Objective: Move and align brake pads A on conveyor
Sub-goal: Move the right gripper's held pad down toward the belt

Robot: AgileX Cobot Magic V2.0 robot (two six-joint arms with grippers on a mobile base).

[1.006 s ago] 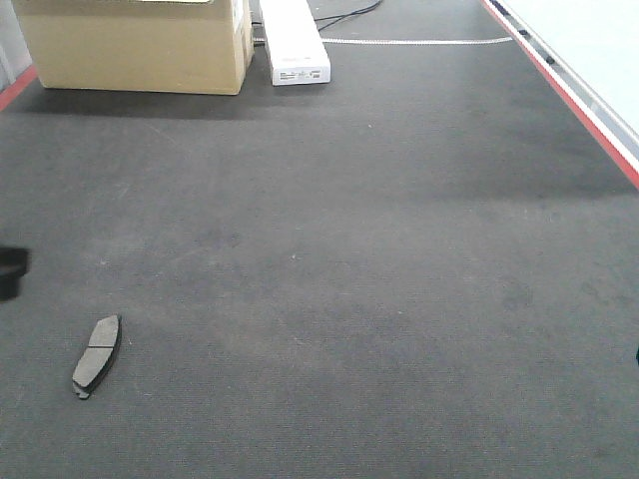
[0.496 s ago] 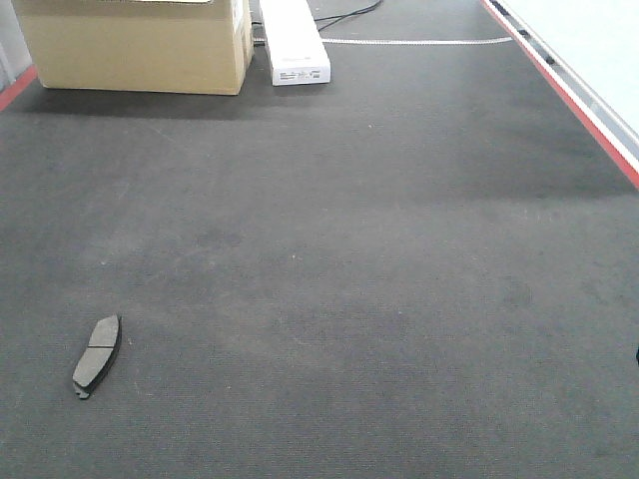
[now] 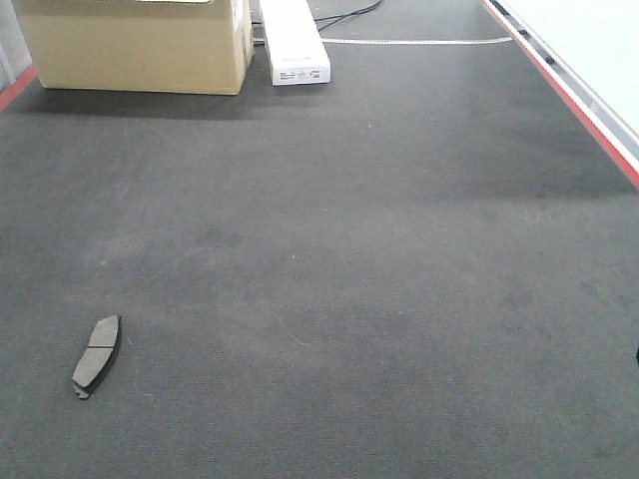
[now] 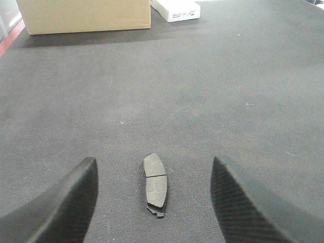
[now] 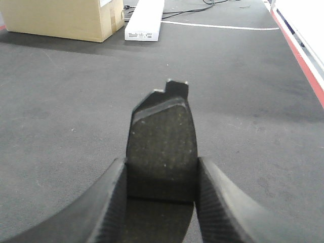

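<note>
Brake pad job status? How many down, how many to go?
Done: one brake pad lies on the conveyor, the open left gripper clear of it. In hand: the right gripper is shut on a second pad, not yet placed. Left: aligning it with the first; no other pads are in view.

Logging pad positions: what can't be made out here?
Right wrist view: brake pad in the right gripper has its lower end cut off by the frame edge.
Front view: cardboard box top cut off by frame edge; white box label too small to read.
</note>
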